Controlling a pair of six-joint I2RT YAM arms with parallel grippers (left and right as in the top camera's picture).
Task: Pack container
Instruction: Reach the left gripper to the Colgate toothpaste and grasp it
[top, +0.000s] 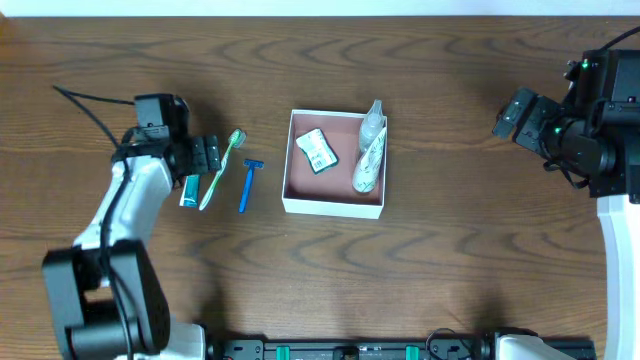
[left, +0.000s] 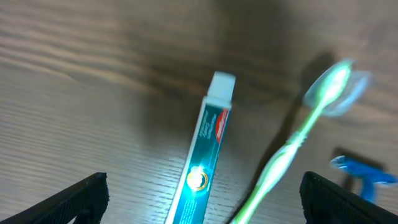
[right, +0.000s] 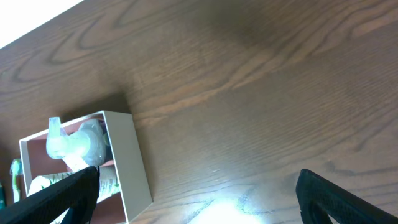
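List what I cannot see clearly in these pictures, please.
Toothpaste tube: overhead, partly hidden by the left hand; left wrist, cut off by the bottom edge.
Razor: left wrist, blurred and cut off by the right edge.
Packet in the container: overhead, print too small to read.
Container: right wrist, cut off by the bottom edge.

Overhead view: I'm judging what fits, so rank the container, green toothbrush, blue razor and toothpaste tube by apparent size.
1. container
2. green toothbrush
3. blue razor and toothpaste tube: unsure, since the left gripper hides part of the tube.
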